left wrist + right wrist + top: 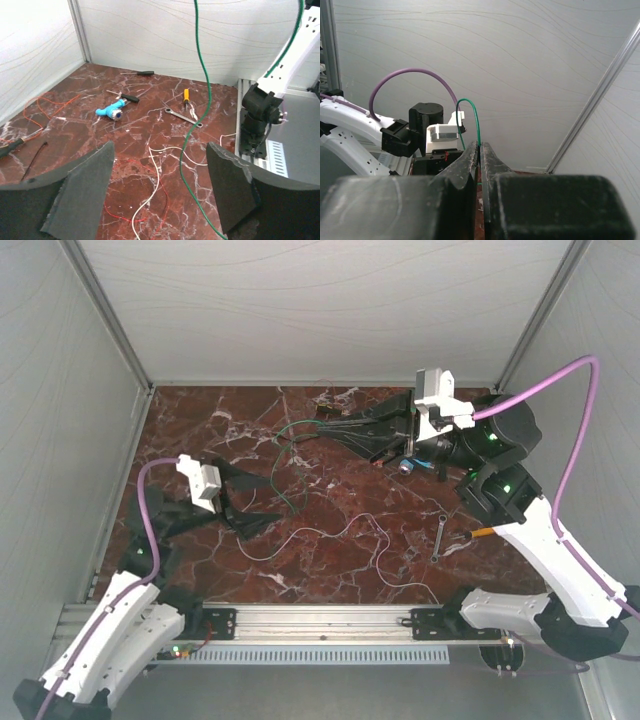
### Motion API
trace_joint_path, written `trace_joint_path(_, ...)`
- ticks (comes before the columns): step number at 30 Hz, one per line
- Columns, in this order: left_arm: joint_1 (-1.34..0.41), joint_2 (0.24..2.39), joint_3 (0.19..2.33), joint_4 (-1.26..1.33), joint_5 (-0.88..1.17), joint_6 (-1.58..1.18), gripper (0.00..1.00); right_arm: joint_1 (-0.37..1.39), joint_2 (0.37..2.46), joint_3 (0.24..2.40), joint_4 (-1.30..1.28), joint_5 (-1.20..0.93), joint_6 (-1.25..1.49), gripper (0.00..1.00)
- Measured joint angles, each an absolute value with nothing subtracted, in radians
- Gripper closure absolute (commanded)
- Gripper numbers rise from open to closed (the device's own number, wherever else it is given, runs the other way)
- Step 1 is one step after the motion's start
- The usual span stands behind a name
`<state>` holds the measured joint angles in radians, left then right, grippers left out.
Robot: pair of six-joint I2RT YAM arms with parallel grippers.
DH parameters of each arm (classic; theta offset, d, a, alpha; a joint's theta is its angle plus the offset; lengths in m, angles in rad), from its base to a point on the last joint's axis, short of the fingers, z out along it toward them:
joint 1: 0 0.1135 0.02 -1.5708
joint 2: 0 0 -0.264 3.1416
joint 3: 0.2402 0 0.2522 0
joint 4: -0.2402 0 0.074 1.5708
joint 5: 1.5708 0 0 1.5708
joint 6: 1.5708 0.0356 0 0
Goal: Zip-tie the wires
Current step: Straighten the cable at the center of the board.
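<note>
The wires lie loose on the red marble table: a thin white strand [330,537], a red strand [125,162] and orange-red strands [50,102]. A green wire [287,440] hangs from my right gripper [320,426], which is shut on it above the far middle of the table; the wrist view shows the green wire [476,120] rising from between the closed jaws of the right gripper [480,146]. My left gripper [270,502] is open and empty. In its wrist view the left gripper [160,155] frames the green wire [200,90], the white strand [156,185] and the red strand.
A black zip tie [34,153] lies at the left. A blue tool [111,110], a wrench [182,116], an orange-handled screwdriver [186,95] and black-handled screwdrivers [129,97] lie on the table's right half. White walls enclose the table.
</note>
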<state>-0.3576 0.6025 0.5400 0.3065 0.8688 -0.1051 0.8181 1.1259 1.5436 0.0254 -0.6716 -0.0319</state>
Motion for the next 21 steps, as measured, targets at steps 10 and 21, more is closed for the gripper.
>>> trace_joint_path(10,-0.364,0.719,0.571,0.28,0.994,-0.121,0.21,0.818,1.124,1.543,0.02,-0.669,-0.041,1.0)
trace_joint_path(21,-0.486,0.83,0.612,0.274,0.918,-0.156,1.0,0.818,1.121,1.54,0.031,-0.667,-0.041,1.0)
